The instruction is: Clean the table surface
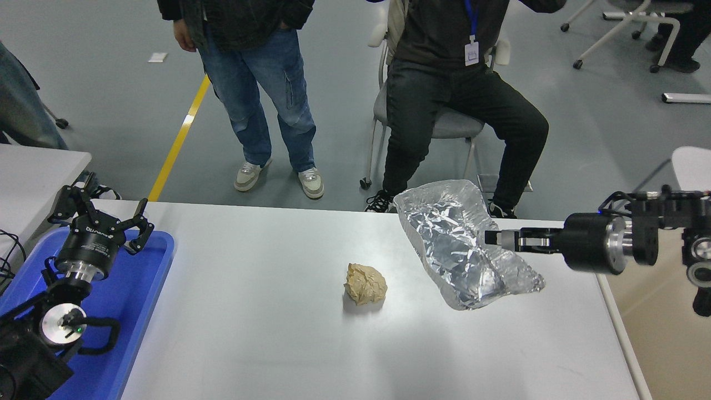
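The table surface [266, 333] is a wide white-grey top filling the lower picture. A crumpled silver foil bag [461, 244] hangs in the air over its right part, held at its right edge by my right gripper [491, 238], which is shut on it. A crumpled ball of brown paper [365, 284] lies on the table near the middle, to the left of and below the bag. My left gripper [103, 214] stays parked open above the blue tray at the lower left.
A blue plastic tray [147, 289] sits on the table's left end. A beige bin [661, 339] stands off the right edge. One person stands [255, 83] and another sits on a chair [455, 100] at the far side. A smaller white table [33, 166] is at left.
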You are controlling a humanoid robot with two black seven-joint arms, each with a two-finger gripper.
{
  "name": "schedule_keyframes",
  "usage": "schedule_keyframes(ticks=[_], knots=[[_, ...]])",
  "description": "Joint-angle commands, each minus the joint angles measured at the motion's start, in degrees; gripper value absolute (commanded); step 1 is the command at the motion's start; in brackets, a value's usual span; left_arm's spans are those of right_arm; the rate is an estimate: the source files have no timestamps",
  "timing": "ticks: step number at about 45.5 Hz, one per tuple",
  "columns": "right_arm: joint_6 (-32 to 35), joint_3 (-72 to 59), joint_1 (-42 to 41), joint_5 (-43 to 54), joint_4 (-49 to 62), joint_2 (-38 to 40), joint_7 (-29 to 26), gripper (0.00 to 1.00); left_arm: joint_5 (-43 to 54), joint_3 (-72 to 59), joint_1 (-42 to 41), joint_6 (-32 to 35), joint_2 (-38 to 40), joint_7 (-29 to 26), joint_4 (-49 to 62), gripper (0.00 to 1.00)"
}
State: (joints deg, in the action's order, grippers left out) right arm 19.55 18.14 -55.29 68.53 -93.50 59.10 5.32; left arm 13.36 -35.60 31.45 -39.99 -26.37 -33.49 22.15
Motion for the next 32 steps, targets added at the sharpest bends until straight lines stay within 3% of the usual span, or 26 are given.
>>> schedule_keyframes(ticks=[1,15,32], knots=[[3.3,3.92,0.01,-0.86,-0.11,4.97,0.04,0.0,0.0,0.0,0.01,0.0,0.0,0.0,0.0,1.0],[2.69,4.54,0.8,-1.2,1.82,12.96,1.54,0.0,0.0,0.0,0.01,0.0,0.0,0.0,0.0,1.0],[1.9,3.57,1.94,-8.15,9.91,19.47,2.85,0.0,0.0,0.0,0.01,0.0,0.0,0.0,0.0,1.0]])
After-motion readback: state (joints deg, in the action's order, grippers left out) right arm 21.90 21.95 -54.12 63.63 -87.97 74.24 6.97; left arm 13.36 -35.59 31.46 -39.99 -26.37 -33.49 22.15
